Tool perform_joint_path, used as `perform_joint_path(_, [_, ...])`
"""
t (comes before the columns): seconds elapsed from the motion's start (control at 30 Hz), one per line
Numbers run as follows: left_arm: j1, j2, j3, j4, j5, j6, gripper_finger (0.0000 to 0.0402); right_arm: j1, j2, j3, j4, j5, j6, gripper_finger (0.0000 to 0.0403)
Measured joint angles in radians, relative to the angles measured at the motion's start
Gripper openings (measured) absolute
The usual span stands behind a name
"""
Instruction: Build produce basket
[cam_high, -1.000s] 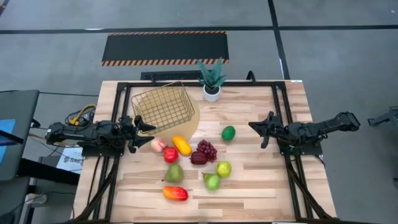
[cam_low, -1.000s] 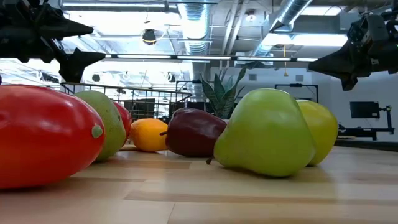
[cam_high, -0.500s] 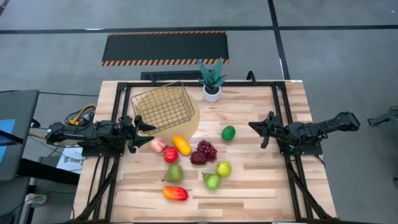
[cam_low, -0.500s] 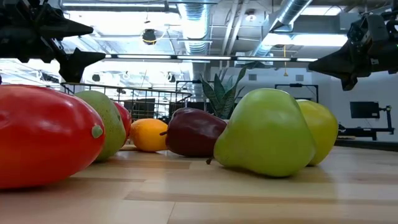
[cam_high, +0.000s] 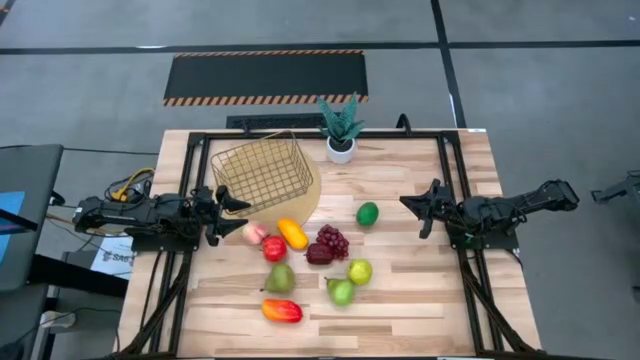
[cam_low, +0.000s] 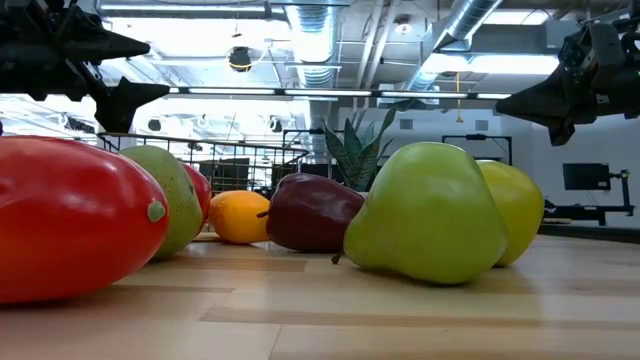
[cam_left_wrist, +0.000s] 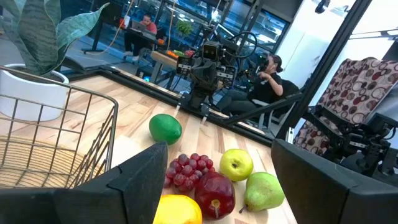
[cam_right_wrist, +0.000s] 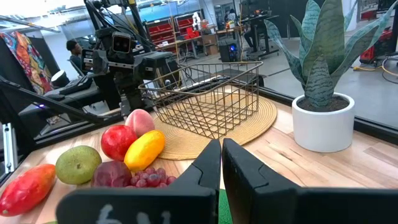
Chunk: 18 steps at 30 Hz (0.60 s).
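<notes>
left claw (cam_high: 237, 207) released beside basket (cam_high: 264, 174); right claw (cam_high: 411, 202) clenched empty, open table between it and lime (cam_high: 368, 213).

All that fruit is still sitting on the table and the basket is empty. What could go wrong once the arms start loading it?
The fruits lie bunched: the grapes touch the dark red apple, so a tool reaching for one could knock its neighbour rolling. The basket is light wire on a woven mat; a bump from the nearby left tool might shift or tip it. The potted plant stands close beside the basket, and an arm passing there could topple it.
</notes>
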<state>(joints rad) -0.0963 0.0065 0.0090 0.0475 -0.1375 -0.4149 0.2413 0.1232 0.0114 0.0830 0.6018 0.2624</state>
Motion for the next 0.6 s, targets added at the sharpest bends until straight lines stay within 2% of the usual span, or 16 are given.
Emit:
perform_joint_path(0.4, [0.0, 0.0, 0.0, 0.009, -0.053, -0.117, 0.0274, 0.0, 0.0, 0.0, 0.0, 0.0, 0.0, 0.0038])
perform_joint_path(0.53, [0.0, 0.0, 0.0, 0.017, -0.126, -0.072, 0.0274, 0.0, 0.0, 0.0, 0.0, 0.0, 0.0, 0.0038])
perform_joint_path(0.6, [0.0, 0.0, 0.0, 0.018, -0.131, -0.116, 0.0274, 0.0, 0.0, 0.0, 0.0, 0.0, 0.0, 0.0038])
